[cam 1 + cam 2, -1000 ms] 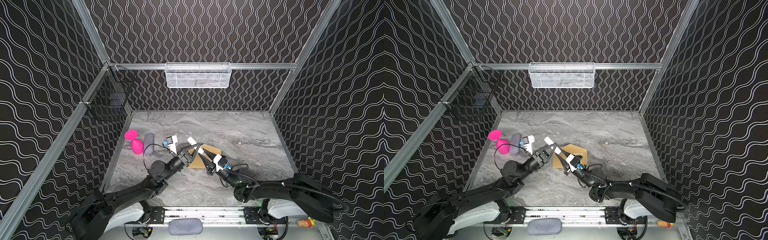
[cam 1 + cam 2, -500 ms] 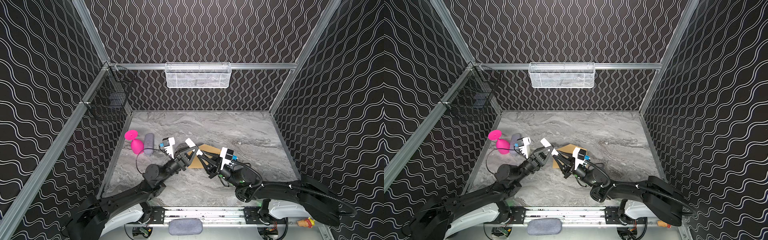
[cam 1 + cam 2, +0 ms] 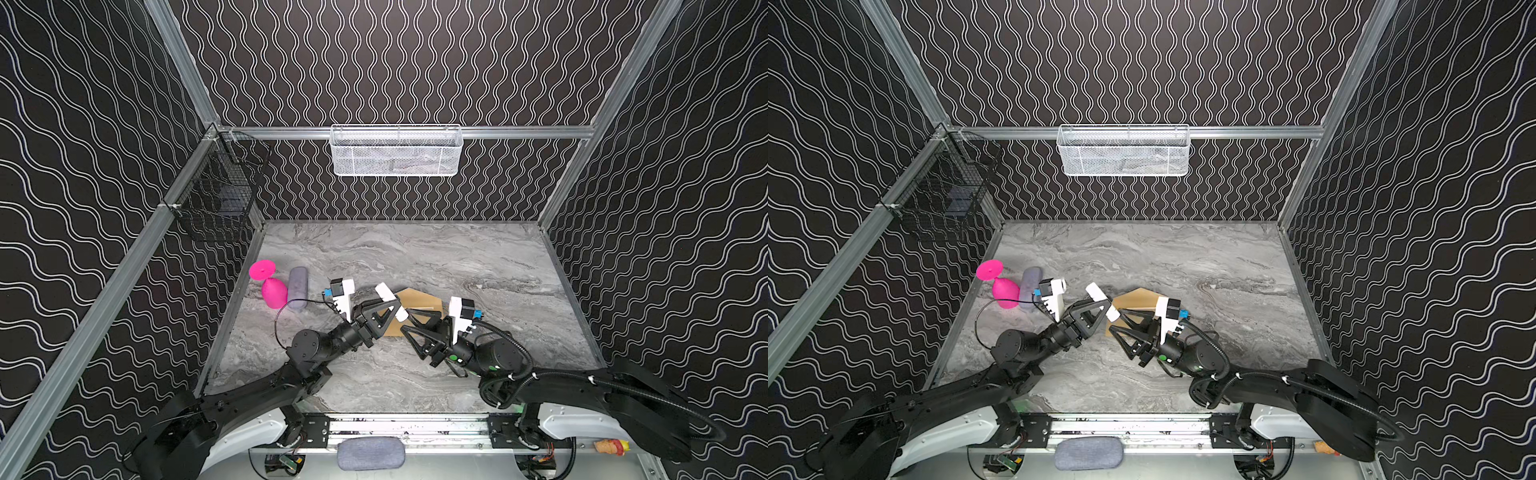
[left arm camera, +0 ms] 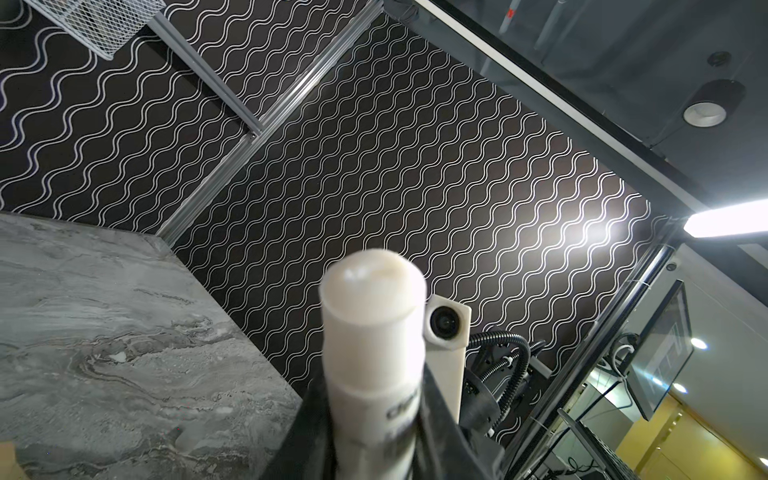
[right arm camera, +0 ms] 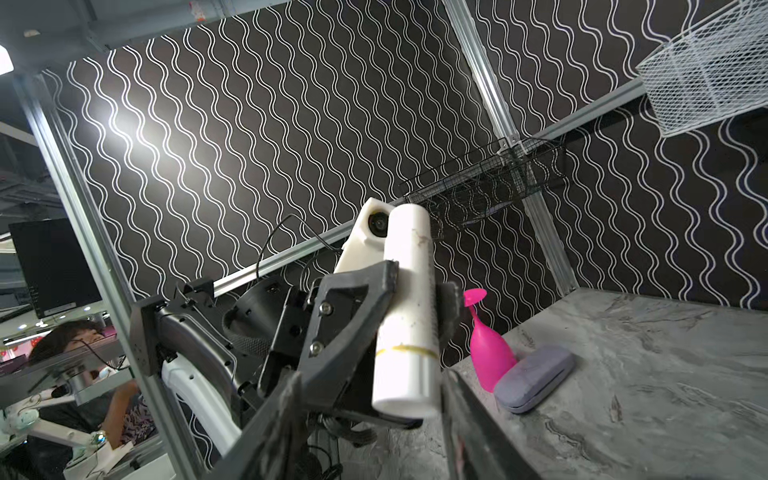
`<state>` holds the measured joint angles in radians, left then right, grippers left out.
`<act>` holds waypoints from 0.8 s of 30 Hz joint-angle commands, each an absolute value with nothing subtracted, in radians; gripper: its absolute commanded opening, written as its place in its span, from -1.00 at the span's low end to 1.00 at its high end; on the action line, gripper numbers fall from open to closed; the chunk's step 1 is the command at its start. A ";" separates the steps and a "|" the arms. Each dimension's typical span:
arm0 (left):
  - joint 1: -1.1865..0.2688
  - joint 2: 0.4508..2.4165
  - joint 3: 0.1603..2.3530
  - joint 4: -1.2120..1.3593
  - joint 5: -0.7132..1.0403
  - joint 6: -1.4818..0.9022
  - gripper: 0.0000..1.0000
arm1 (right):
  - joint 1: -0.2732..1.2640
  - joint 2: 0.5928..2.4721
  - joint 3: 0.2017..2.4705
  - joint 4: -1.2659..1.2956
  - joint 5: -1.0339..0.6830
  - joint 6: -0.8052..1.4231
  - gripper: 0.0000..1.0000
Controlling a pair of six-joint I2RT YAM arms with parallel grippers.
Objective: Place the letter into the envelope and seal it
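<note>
Lying beneath both jaws: envelope (image 3: pixel 420 300)

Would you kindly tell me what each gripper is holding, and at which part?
The left gripper clamps a white glue stick around its middle, with both ends sticking out. The right gripper is open and holds nothing.

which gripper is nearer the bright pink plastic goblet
Left. In both top views the left gripper, shut on a white tube, sits right of the goblet; the right gripper is farther right.
</note>
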<state>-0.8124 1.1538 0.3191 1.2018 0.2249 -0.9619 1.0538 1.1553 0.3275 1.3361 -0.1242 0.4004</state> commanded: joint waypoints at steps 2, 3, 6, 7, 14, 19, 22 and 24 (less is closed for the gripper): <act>-0.810 1.161 0.321 1.167 0.166 -0.952 -1.00 | 1.021 1.024 0.320 1.126 -0.137 0.157 0.19; -0.810 1.161 0.322 1.169 0.164 -0.956 -1.00 | 1.021 0.998 0.334 1.047 -0.125 0.059 0.19; -0.810 1.158 0.327 1.162 0.160 -0.966 -1.00 | 1.021 0.957 0.383 0.834 -0.089 -0.221 0.23; -0.809 1.155 0.329 1.155 0.157 -0.967 -1.00 | 1.021 0.957 0.388 0.810 -0.073 -0.289 0.23; -0.808 1.127 0.344 1.103 0.150 -0.958 -1.00 | 1.069 0.984 0.345 0.916 0.044 -0.607 0.28; -0.808 1.146 0.339 1.136 0.144 -0.971 -1.00 | 1.141 1.067 0.320 1.138 0.179 -0.651 0.28; -0.809 1.159 0.346 1.143 0.146 -0.977 -1.00 | 1.199 1.169 0.328 1.315 0.283 -0.702 0.28; -0.809 1.170 0.352 1.154 0.151 -0.979 -1.00 | 1.231 1.241 0.333 1.443 0.346 -0.741 0.28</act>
<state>-0.8097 1.1599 0.3382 1.1103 0.1524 -0.9672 1.2026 1.1847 0.3244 1.1717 0.2153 -0.6487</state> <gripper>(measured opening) 0.249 0.640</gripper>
